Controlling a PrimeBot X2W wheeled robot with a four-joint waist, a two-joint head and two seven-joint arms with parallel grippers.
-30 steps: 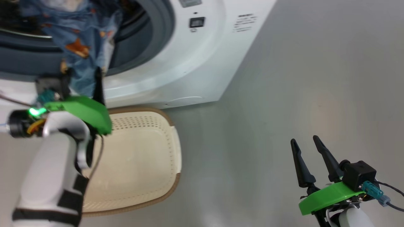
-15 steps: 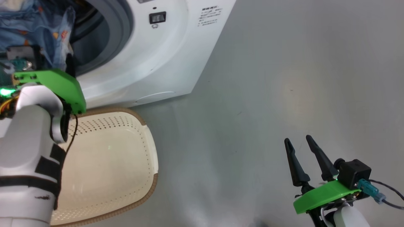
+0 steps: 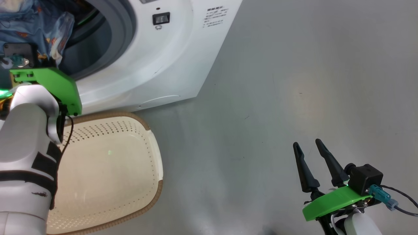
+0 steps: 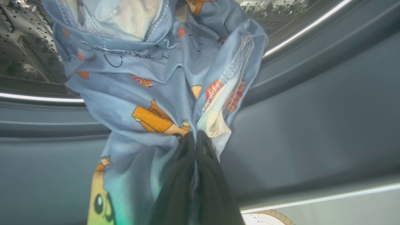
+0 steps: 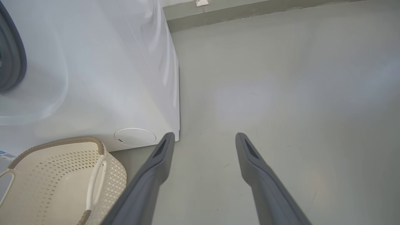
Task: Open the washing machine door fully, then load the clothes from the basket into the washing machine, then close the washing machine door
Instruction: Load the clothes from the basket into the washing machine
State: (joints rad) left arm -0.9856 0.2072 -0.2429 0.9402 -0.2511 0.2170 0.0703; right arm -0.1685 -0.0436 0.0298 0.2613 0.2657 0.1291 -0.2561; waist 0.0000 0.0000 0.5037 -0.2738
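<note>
Both fingers of my left hand (image 4: 194,139) were clenched tight together on a gathered fold of the clothes (image 4: 150,84) at the mouth of the washing machine (image 3: 156,65). The light-blue fabric with its orange animal prints puckered around my fingertips and stretched away from them into the perforated steel drum (image 4: 18,40). A lower flap hung down beside my fingers, in front of the grey gasket (image 4: 312,103). That thick rubber lip lay across the way in, between my hand and the drum.

Seen from my head, my pale left forearm (image 3: 23,156) and its green wrist mount (image 3: 49,86) hid the fingers and covered the near left part of the basket (image 3: 153,163). The basket sat on the grey floor (image 3: 294,81) just in front of the machine, under the opening.

My right hand (image 3: 306,142) hung well apart from all of that, released, fingers spread over bare floor and grasping nothing. Past its fingers stood the machine's white front corner, with a round cover (image 5: 135,137) low down near the basket's brown rim.
</note>
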